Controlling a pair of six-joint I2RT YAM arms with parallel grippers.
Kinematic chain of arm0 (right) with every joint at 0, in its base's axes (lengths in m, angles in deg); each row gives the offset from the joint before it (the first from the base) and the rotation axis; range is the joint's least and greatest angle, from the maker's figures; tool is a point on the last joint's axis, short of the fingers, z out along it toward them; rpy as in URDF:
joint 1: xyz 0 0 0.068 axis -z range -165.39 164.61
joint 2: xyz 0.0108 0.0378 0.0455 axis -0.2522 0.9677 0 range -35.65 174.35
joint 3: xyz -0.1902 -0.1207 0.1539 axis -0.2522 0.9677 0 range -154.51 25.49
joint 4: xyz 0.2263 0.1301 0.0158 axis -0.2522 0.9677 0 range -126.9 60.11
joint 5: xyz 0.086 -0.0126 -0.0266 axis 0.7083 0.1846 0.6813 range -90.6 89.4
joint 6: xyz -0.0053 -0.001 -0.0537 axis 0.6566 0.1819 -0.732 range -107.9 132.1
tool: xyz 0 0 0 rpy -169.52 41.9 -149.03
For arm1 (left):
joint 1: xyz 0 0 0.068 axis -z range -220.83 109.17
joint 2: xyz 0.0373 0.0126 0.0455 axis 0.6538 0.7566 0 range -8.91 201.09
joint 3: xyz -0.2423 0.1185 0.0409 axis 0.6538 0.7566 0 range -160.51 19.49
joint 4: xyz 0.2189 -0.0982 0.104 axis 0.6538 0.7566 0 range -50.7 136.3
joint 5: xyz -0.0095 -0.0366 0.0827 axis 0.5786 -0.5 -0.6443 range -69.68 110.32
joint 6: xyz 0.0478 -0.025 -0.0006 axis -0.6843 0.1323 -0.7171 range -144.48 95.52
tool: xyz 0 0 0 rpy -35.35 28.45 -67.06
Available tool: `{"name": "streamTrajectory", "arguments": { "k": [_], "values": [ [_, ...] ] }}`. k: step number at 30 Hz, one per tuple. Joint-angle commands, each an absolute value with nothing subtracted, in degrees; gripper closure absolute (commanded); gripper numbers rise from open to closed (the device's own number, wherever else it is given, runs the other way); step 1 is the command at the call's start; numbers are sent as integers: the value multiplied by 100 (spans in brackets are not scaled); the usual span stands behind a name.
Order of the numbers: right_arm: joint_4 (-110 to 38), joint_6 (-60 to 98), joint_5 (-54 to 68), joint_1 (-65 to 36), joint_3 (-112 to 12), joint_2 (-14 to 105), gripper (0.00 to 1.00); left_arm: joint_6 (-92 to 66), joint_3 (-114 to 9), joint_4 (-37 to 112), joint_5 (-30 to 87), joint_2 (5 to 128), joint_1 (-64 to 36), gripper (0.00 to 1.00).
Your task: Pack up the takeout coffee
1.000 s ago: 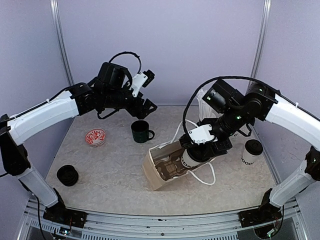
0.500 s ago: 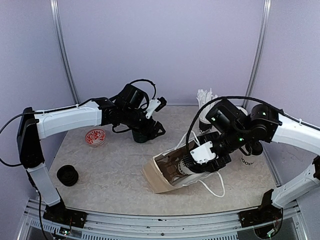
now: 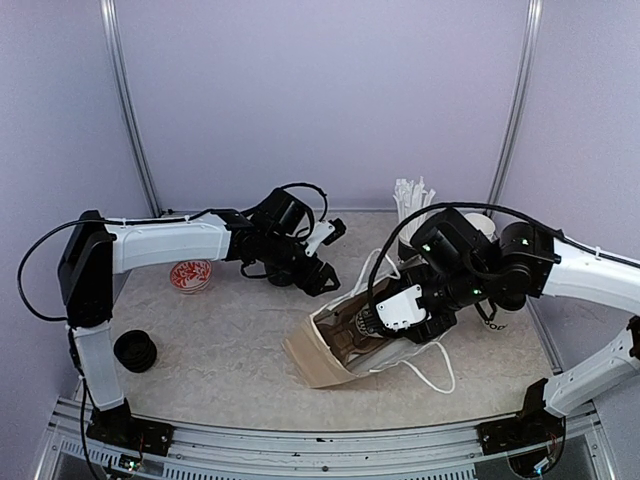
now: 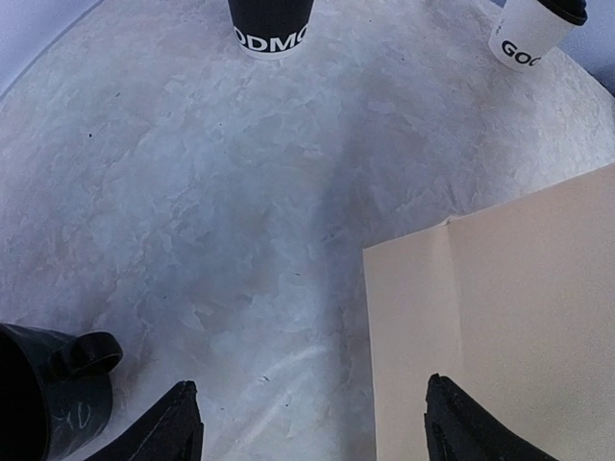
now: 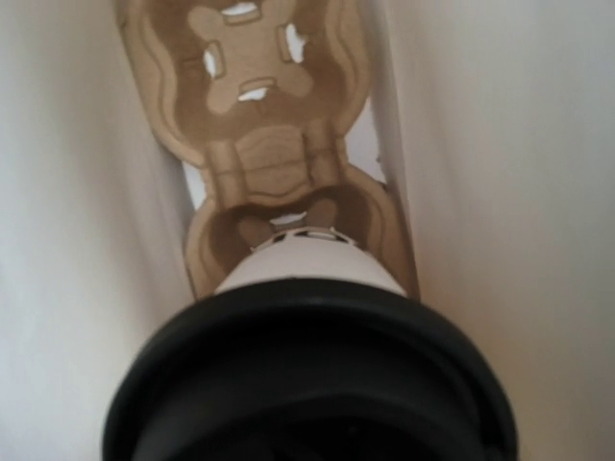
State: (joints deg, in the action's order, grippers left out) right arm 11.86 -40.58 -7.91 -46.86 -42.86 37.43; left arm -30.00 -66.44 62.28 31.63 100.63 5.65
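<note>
1. Coffee cup point(image 5: 307, 264): your right gripper point(image 3: 388, 318) grips it inside the bag point(image 3: 310, 360), just short of the cardboard carrier point(image 5: 255, 144); not yet seated.
2. Your left gripper point(image 4: 312, 427) hangs wide open, empty, beside the bag.
3. A second cup point(image 4: 533, 27) stands unpacked on the table point(image 3: 220, 340).

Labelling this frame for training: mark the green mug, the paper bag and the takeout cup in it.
green mug point(image 4: 65, 413): left wrist view, side wall under the handle.
paper bag point(image 3: 308, 364): top external view, near outer wall.
takeout cup point(image 5: 307, 269): right wrist view, white wall beside the lid.
</note>
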Motion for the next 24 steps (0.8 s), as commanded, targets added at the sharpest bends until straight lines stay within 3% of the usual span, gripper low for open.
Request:
{"name": "streamTrajectory", "arguments": {
  "k": [1, 24],
  "values": [
    [984, -3889, -926, -4766, -4010, 3536, 55, -3135, -6927, 6252, 3359, 10219, 610, 22],
    [215, -4043, -1484, -4861, -3358, 3293, 58, -3379, -7435, 6481, 3725, 10937, 562, 22]
  ]
}}
